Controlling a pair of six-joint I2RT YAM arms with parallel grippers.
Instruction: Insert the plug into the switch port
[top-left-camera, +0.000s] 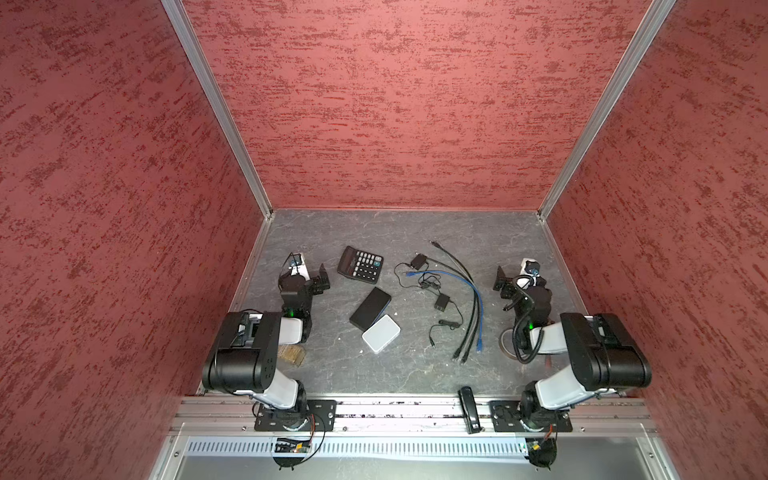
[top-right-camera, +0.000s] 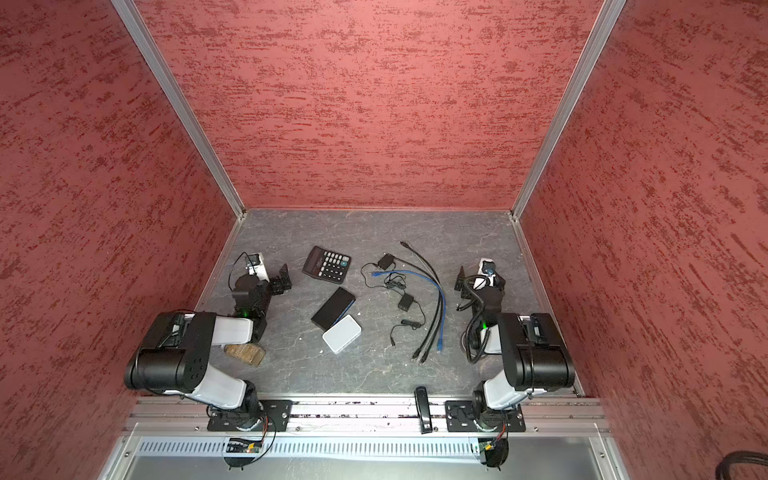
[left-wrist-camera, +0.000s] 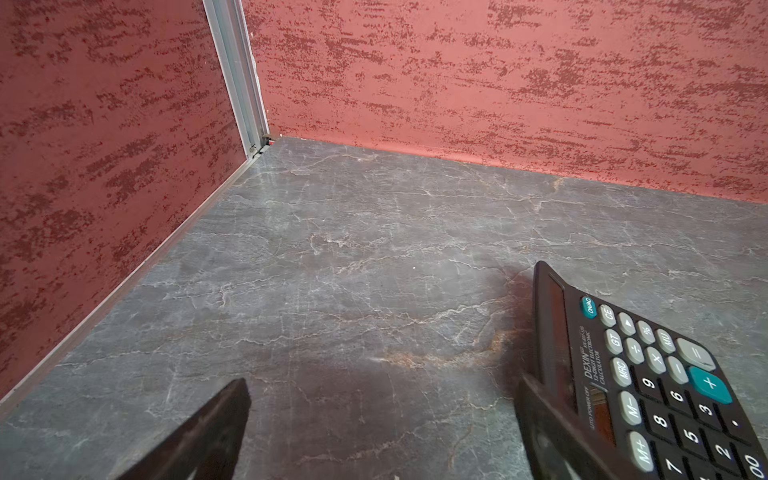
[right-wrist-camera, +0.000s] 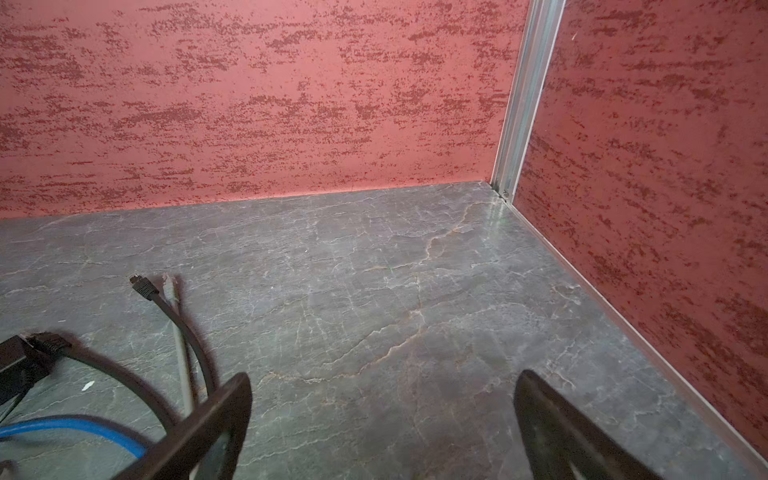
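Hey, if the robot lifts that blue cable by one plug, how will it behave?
The blue cable lies in a loose curve, so it is probably floppy and would dangle. It looks thin, so likely light. It runs beside the black cables, so dragging it may disturb them.

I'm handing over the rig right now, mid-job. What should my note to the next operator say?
Grippers: the left gripper is open and empty, beside the calculator. The right gripper is open and empty, to the right of the cables.
Things: the white box and black box lie against each other mid-table; their ports do not show. The blue cable and black cables lie loose to their right.
Done: nothing; no plug is held or inserted.
Left: grasp a plug, line it up with the port, push it in.
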